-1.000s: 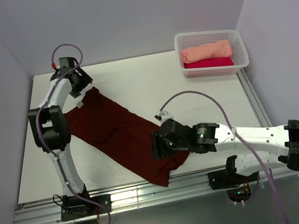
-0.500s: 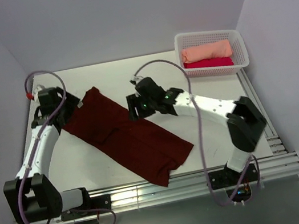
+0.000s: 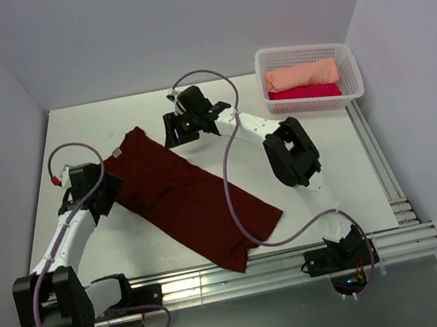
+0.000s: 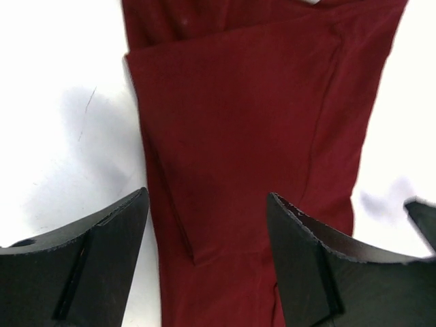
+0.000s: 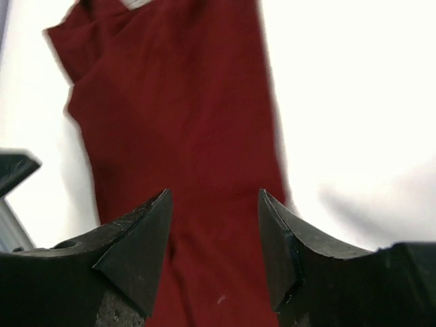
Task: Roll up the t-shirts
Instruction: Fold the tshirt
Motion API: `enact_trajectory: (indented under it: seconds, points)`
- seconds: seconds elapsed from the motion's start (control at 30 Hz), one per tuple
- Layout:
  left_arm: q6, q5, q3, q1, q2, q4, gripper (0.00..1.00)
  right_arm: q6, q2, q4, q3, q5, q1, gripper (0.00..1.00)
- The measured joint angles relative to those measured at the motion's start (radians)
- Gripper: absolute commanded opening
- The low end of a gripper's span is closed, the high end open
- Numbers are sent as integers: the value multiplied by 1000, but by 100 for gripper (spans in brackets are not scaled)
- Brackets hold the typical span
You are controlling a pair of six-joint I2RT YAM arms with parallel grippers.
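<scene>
A dark maroon t-shirt (image 3: 187, 199) lies folded into a long strip, running diagonally from the far left to the near middle of the table. Its pale neck label (image 3: 118, 153) is at the far end. My left gripper (image 3: 104, 194) hovers open over the strip's left edge, with cloth below the jaws (image 4: 208, 197). My right gripper (image 3: 175, 130) hangs open by the strip's far right side and looks down on the maroon cloth (image 5: 214, 194). Neither holds anything. Rolled peach (image 3: 300, 75) and crimson-pink (image 3: 304, 93) t-shirts lie in the basket.
A white mesh basket (image 3: 349, 64) stands at the far right corner of the white table (image 3: 347, 174). Grey walls close in the left, back and right. A metal rail (image 3: 222, 277) runs along the near edge by the arm bases.
My right arm swung from the shirt's near end up to its far end. My left arm drew back from the far left corner to the strip's left edge. The shirt has not moved.
</scene>
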State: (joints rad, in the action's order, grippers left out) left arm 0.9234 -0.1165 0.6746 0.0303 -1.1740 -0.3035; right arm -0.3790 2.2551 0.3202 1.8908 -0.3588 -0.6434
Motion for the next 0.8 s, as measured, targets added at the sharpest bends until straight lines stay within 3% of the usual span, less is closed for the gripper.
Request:
enact_trajectory:
  seconds: [0.37, 0.8]
  points:
    - [45, 32, -103, 19, -105, 134, 71, 8, 197, 65, 150, -111, 73, 57]
    - [67, 41, -106, 29, -201, 265, 66, -21, 274, 123, 289, -173, 51, 55]
